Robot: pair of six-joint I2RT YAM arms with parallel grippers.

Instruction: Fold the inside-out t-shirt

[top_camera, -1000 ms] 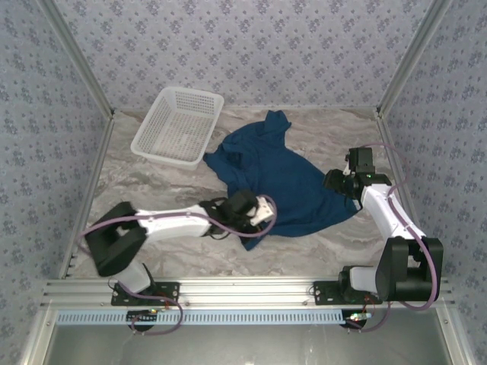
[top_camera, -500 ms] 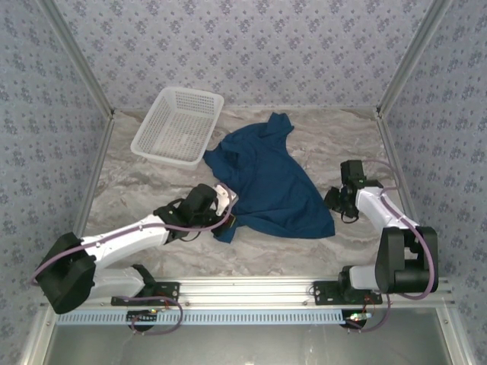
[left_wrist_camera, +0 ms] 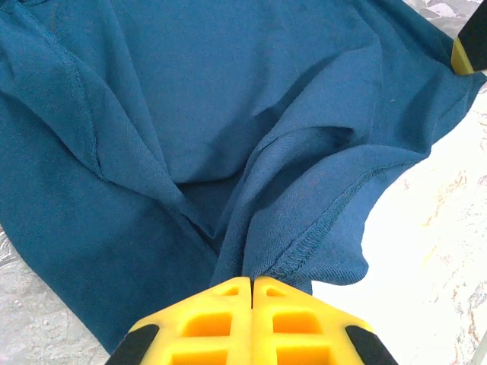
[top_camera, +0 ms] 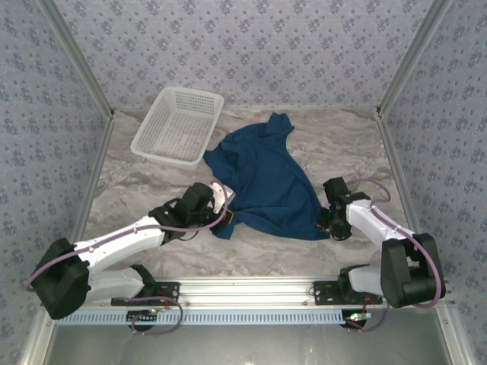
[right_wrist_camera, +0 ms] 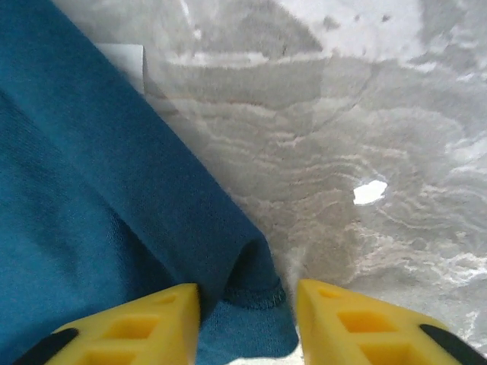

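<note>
Navy cloth of the t-shirt (top_camera: 266,179) heaped unfolded mid-worktop (top_camera: 358,144), its far-left sleeve just beside the white basket (top_camera: 179,122). No fold made yet. Judged early, at the spreading stage, with flattening and every fold left to do. Left end effector (left_wrist_camera: 252,283) clenched on a pinch of hem at the near-left edge. Right end effector (right_wrist_camera: 247,293) released, jaws apart, straddling the near-right hem corner without pinching it. Bare marble to the right and near side, probably ample room for drawing the hem taut. Basket and left wall closer in.
</note>
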